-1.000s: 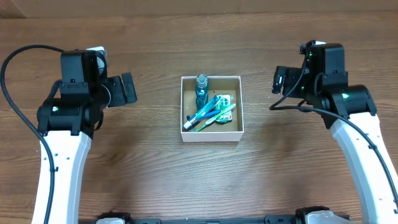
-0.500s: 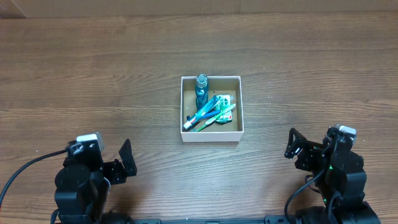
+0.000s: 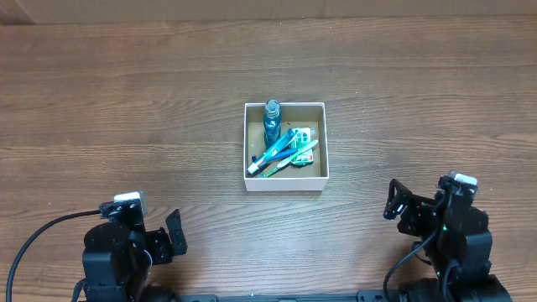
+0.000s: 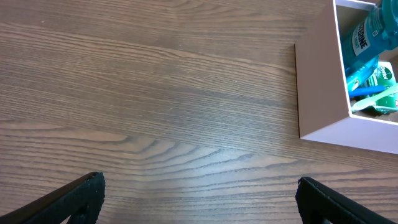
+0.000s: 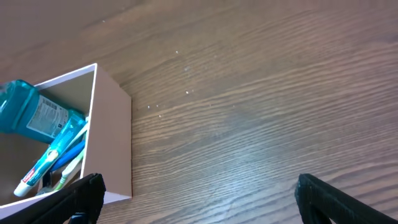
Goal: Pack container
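Container (image 3: 285, 184) sits mid-tabletop, holding a bottle (image 3: 272, 120) & toothpaste tube (image 3: 281, 149). Your 2 pincers, left (image 4: 198, 199) & right (image 5: 199, 198), gape empty at the near corners. Risk: reaching in low could clip a thin wall & skid the box.

Some text is legible; the blue bottle (image 4: 360, 36) label is partly readable in the left wrist view.

A brown wood-grain counter (image 3: 126, 101) fills every view, its grain running side to side (looping swirls show in the left wrist view). Soft, even light leaves a faint sheen. A paler strip (image 3: 252, 7) lines the far edge.
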